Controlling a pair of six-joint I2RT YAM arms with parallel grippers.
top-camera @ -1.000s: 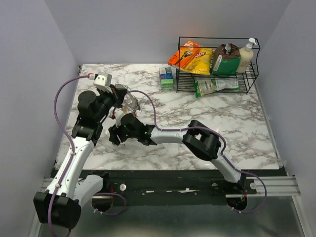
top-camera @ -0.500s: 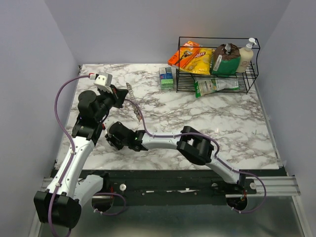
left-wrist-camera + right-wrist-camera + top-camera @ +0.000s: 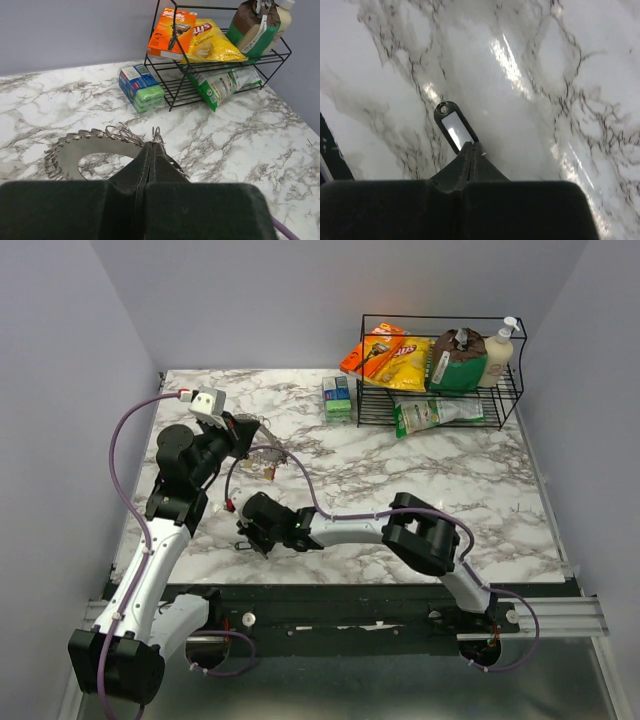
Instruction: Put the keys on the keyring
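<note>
The keyring is a broad flat grey ring with small metal wire loops along its edge. My left gripper is shut on the ring and holds it above the marble, at the table's back left. My right gripper is low over the near left part of the table. It is shut on the end of a black plastic key tag with a white label window and an eyelet. The tag points away from the fingertips, just above or on the marble.
A black wire rack at the back right holds snack bags, an orange box and a soap bottle. A blue-and-green pack lies left of it. The table's dark near edge is close to my right gripper. Purple cables run along both arms.
My right gripper has moved from beside the keyring toward the near edge and closed on the black tag. The keyring in my left gripper has swung.
</note>
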